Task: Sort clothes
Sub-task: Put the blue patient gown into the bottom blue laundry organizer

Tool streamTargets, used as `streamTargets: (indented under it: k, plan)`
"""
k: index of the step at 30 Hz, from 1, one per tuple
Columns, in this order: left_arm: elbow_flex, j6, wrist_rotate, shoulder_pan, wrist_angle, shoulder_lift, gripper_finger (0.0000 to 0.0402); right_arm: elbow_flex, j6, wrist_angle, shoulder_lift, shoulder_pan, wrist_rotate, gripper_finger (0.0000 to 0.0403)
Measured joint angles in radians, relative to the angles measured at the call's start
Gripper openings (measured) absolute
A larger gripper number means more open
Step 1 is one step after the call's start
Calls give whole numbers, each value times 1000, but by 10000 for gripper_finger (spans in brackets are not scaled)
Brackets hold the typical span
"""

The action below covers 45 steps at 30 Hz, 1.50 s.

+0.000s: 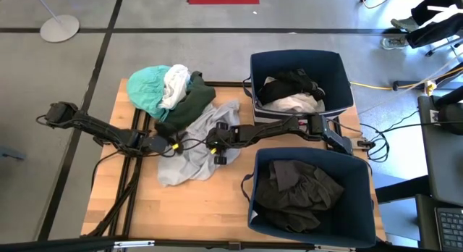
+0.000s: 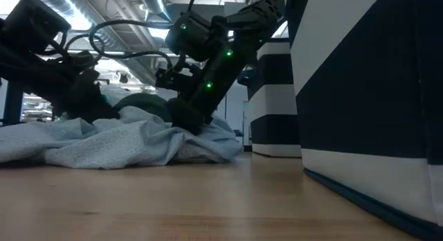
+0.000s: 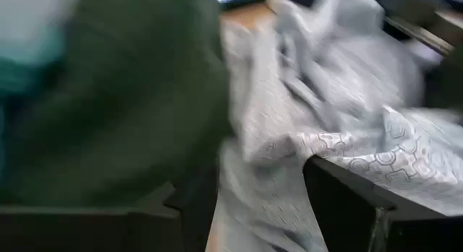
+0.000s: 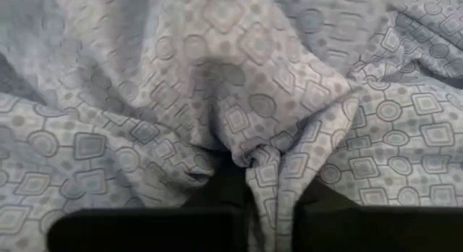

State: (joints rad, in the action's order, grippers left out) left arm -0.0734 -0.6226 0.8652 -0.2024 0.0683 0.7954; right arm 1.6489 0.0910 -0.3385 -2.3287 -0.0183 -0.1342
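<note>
Both arms met over the pale grey patterned garment (image 1: 189,156), which lay spread at mid-frame of the high view on the wooden table (image 1: 217,208).

Right gripper (image 1: 217,142) sat on the garment's right side. In the right wrist view its fingers (image 4: 145,227) were pressed down w/ a fold of the geometric-print cloth (image 4: 253,165) bunched up between them, so it was pinching the fabric.

Left gripper (image 1: 163,145) was at the garment's left edge, just below the dark green garment (image 1: 189,103). Left wrist view was too blurred: can't tell if that claw was spread or closed, though grey cloth (image 3: 325,136) lay behind one finger.

Upper left of the high view: a pile w/ a teal garment (image 1: 147,89), a white garment (image 1: 176,84) on top, and the dark green one touching the grey one.

Right side: two navy bins. Upper bin (image 1: 340,74) held black (image 1: 293,82) and white clothes (image 1: 296,102); lower bin (image 1: 362,176) held dark grey clothes (image 1: 300,190).

Low view showed the grey garment (image 2: 118,140) crumpled on the tabletop under both arms.
</note>
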Motion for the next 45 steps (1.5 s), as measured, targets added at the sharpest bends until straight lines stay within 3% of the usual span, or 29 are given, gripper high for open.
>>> streamTargets:
  k: [3,7,15,33,45]
  plan:
    - [0,-4,113,0,3,-7,193,-1,0,-15,9,5,-26,24]
    - [0,7,145,0,15,-19,193,5,0,-58,43,13,-82,26]
    - [-1,51,65,-29,18,-19,193,0,-12,-86,163,11,-150,21]
    - [-1,46,61,-41,19,-19,193,5,-11,-82,492,12,-324,21]
    - [-1,43,54,-42,22,-19,193,7,-12,-70,701,12,-380,21]
